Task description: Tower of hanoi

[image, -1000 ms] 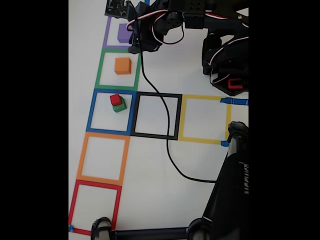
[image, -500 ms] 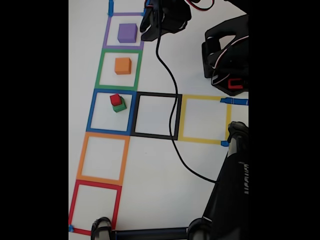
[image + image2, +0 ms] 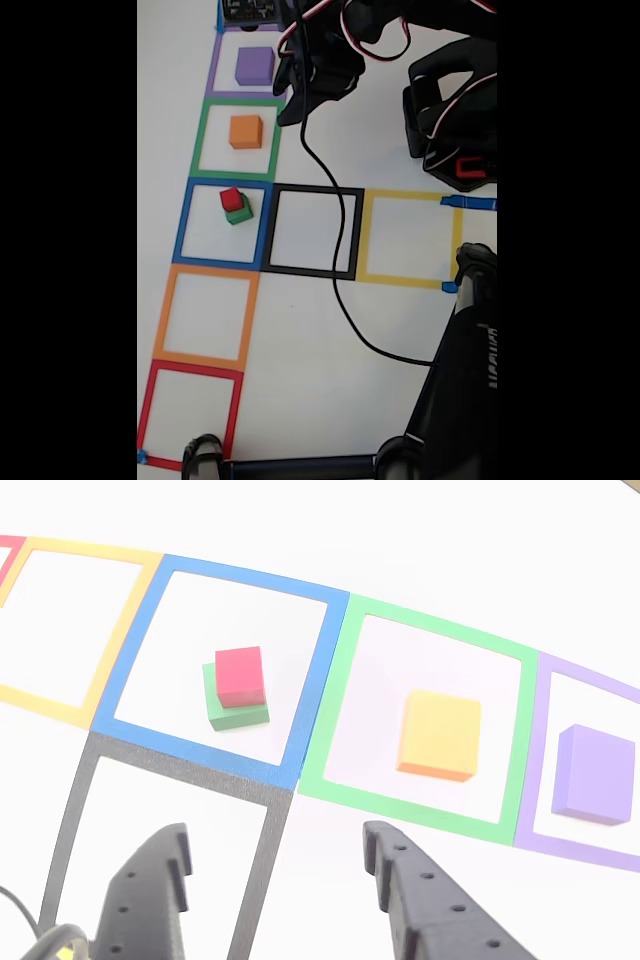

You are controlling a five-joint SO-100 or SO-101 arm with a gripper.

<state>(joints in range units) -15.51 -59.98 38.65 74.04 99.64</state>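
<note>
Reading any writing proves impossible: pale lettering is seen on the black stand (image 3: 478, 350) at the lower right of the fixed view, but it is too blurred to make out. Taped square outlines serve as compartments. The purple cube (image 3: 254, 66) is seen inside the purple outline (image 3: 213, 70), the orange cube (image 3: 245, 131) inside the green outline (image 3: 200, 140), and the red cube (image 3: 231, 199) stacked on the green cube (image 3: 241, 213) inside the blue outline (image 3: 184, 225). The black outline (image 3: 316, 189) and yellow outline (image 3: 405, 196) are bare. The gripper (image 3: 275, 870) is held released, jaws spread, nothing between them, above the black outline's edge.
</note>
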